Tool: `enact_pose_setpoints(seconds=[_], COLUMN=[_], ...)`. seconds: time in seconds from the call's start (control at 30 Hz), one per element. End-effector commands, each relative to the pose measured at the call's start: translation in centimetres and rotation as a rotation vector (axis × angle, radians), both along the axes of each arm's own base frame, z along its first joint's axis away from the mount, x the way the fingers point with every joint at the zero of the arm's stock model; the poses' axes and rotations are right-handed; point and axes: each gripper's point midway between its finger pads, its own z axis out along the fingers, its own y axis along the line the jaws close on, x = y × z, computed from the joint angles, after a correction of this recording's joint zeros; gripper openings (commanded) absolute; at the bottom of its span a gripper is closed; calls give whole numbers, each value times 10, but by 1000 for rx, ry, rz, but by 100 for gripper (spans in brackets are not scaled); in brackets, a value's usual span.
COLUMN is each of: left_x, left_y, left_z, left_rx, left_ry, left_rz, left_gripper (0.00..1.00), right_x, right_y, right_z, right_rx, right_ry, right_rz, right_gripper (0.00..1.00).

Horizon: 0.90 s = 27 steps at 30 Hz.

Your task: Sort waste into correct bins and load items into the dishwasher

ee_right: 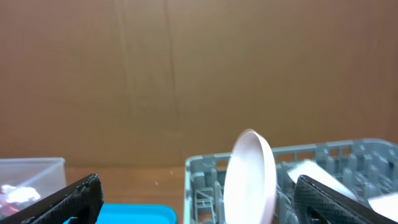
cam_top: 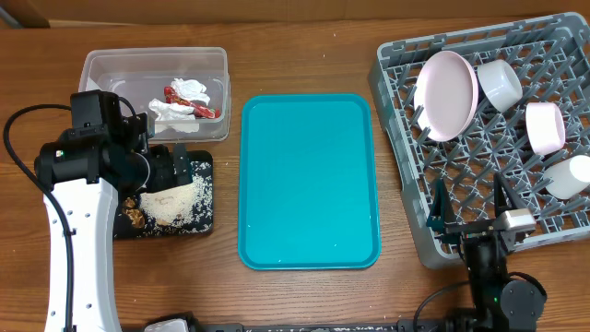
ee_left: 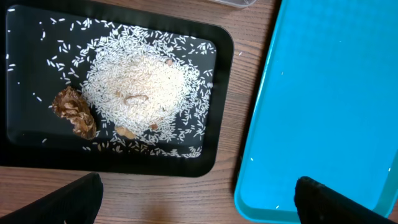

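Starting at the left gripper (ee_left: 196, 182): fingers (ee_left: 68, 202) were spread wide with nothing between them, only dark tips showing at the bottom corners of the wrist view. From overhead the left gripper (cam_top: 177, 168) hung over the far end of the black tray (cam_top: 205, 219). The tray (ee_left: 25, 37) held a heap of rice (ee_left: 137, 87) in the middle with stray grains scattered round it. A brown lump (ee_left: 73, 111) lay just beside the heap, on the left in the wrist view. No rice or lump seen off the tray.

The clear tub (cam_top: 111, 69) sat just behind the black tray. Inside it were the crumpled napkin (cam_top: 189, 88) and the red sauce packet (cam_top: 208, 112), touching each other.

The teal tray (cam_top: 309, 180) lay flat on the table (cam_top: 304, 55) between the black tray and the dish rack (cam_top: 406, 217), bare apart from a few tiny specks.

The right gripper (cam_top: 470, 207) was also spread wide and empty, with its fingers (ee_right: 68, 202) at the lower corners of its wrist view. It sat over the near edge of the rack.

In the rack, the plate (cam_top: 445, 95) stood on edge near the far left corner. Two bowls (cam_top: 499, 83) (cam_top: 545, 127) were to its right, and the cup (cam_top: 570, 175) was at the right edge. The right wrist view caught the plate (ee_right: 249, 177) upright above the rack rim (ee_right: 205, 165). Chopsticks could not be made out.
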Motion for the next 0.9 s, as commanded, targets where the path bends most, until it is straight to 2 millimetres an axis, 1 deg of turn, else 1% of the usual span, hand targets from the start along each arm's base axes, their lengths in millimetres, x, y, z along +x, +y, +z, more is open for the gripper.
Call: enact_pose_setpoints(seconds=[0.0, 0.03, 0.1, 0.13, 0.87], left_x=[2, 2, 2, 2, 2], left_y=[1, 1, 1, 1, 1], left_z=[4, 4, 4, 4, 5], left_rx=[14, 14, 14, 14, 14], left_ry=[-19, -19, -19, -19, -20], left_rz=[-25, -25, -25, -25, -25], left_gripper=[100, 100, 100, 100, 100], right_x=[7, 9, 11, 11, 11], right_y=[-6, -6, -6, -8, -8], right_z=[-29, -40, -69, -76, -76], right_rx=[9, 9, 10, 12, 12], right_ry=[60, 85, 199, 228, 228], right_rz=[-38, -36, -33, -44, -45], right_gripper=[100, 100, 100, 100, 100])
